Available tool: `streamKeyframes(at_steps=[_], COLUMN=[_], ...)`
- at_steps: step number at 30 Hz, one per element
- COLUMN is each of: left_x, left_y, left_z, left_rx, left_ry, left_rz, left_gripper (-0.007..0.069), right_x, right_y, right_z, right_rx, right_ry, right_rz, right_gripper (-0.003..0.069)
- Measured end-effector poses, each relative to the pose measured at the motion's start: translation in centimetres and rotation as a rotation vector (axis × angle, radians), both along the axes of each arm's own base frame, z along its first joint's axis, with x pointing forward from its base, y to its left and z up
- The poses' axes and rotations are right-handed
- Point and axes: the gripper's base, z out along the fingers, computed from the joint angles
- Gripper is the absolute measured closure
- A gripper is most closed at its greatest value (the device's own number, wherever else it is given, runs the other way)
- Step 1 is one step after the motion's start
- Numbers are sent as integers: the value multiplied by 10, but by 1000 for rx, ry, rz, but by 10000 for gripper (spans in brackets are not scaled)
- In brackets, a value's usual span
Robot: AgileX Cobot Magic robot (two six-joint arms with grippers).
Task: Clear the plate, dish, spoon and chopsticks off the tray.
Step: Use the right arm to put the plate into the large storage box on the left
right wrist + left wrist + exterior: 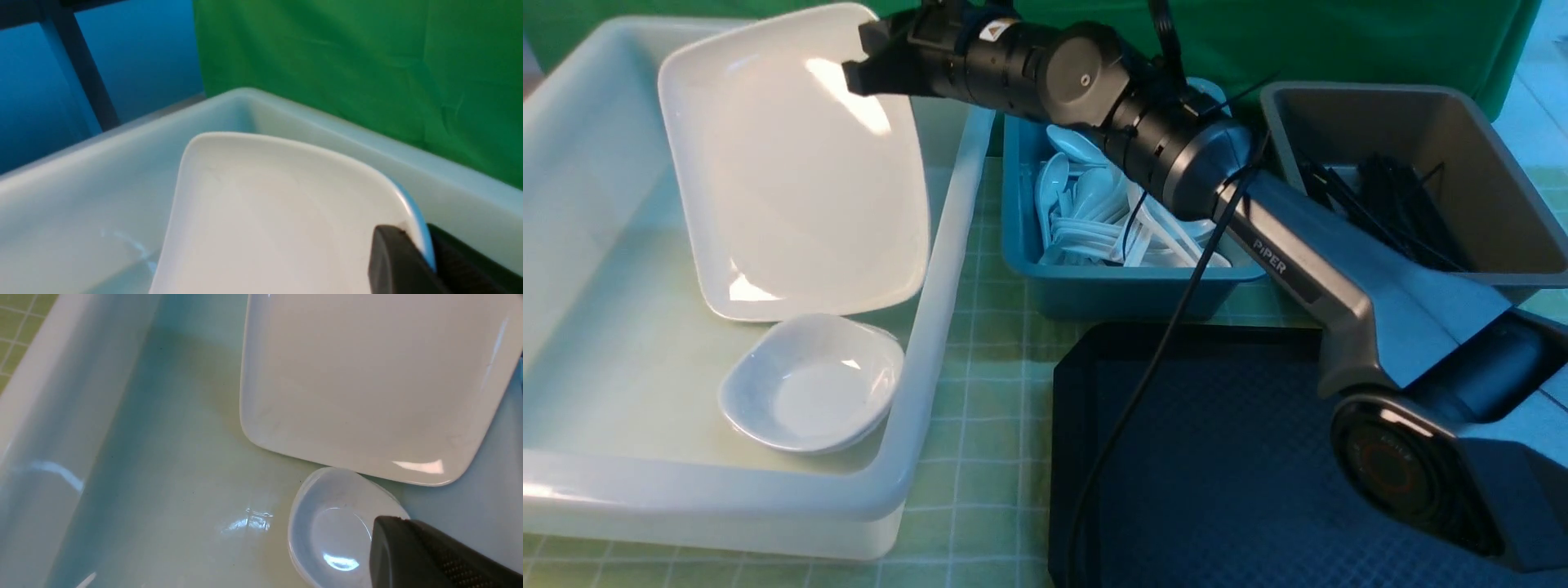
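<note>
My right gripper point(862, 69) is shut on the far right rim of the large white plate point(792, 163), which hangs tilted inside the white tub point(931, 327). The right wrist view shows the plate's edge point(265, 212) pinched between the fingers point(392, 257). The small white dish point(813, 384) rests on the tub floor in front of the plate. In the left wrist view, my left gripper point(392, 522) hovers shut and empty over the dish point(327, 531), beside the plate point(367, 375). The black tray point(1217, 457) lies at the front right, bare where visible. The left gripper is outside the front view.
A blue bin point(1094, 286) behind the tray holds several white spoons point(1086, 220). A grey bin point(1486, 163) at the back right holds black chopsticks point(1388, 196). My right arm reaches across both bins. A green checked cloth covers the table.
</note>
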Motion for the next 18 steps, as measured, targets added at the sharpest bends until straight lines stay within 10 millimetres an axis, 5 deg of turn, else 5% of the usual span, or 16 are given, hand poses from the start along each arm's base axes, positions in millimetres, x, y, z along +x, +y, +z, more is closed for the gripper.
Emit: streamKeyframes(at_steps=[9, 18], left_x=[0, 0], left_y=[0, 0], left_z=[0, 0], left_rx=[0, 0], left_ry=[0, -1], left_rz=[0, 0], left_gripper=[641, 641], right_x=[2, 1], right_y=[0, -2], right_z=[-2, 2], right_rx=[8, -10], right_ry=[-17, -27], right_rz=[-19, -13], right_gripper=[580, 212])
